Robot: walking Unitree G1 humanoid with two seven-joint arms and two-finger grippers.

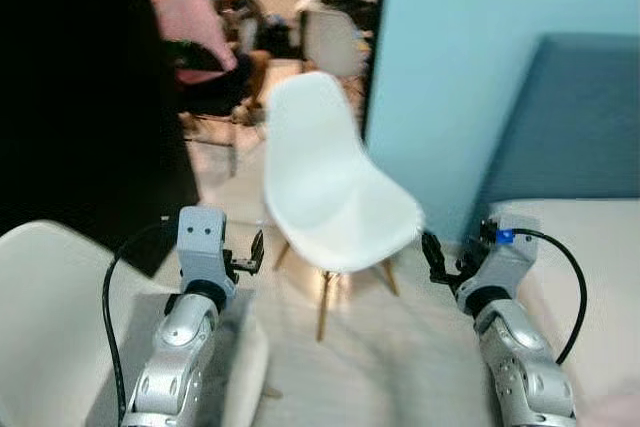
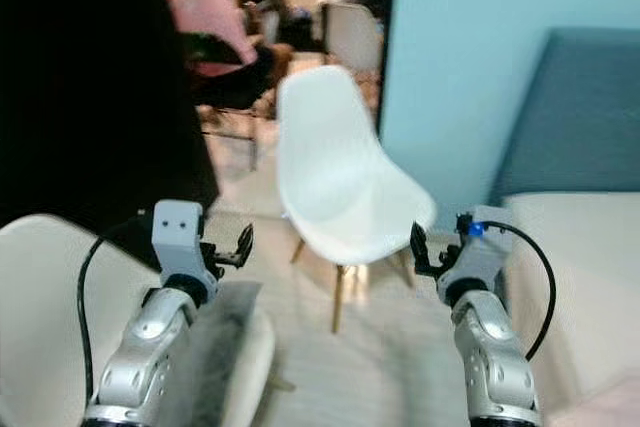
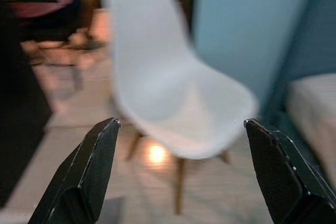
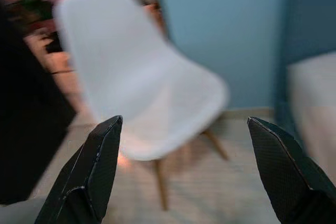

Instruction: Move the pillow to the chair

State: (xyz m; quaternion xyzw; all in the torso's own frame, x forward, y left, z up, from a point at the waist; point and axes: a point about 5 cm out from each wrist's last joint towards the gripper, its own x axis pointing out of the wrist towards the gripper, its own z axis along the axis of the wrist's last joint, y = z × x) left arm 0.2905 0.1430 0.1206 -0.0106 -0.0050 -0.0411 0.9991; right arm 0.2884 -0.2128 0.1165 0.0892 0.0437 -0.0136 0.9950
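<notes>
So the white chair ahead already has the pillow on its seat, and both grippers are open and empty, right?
Not quite. The white chair has a bare seat with no pillow on it, as the left eye view shows. The rest holds: the left gripper and right gripper are open and empty.

Three white shell chairs can be counted: one chair [image 1: 335, 197] on wooden legs in the middle of the floor, a second chair [image 1: 60, 317] close by at the robot's left, and a third chair [image 1: 335, 42] blurred in the far room. There is one bed [image 1: 590, 257] with one blue headboard [image 1: 580, 117]. One person in pink [image 1: 190, 17] sits in the background. Two grippers show, the left gripper [image 1: 250, 252] and the right gripper [image 1: 440, 262], each with two black fingers [image 3: 86, 174].
</notes>
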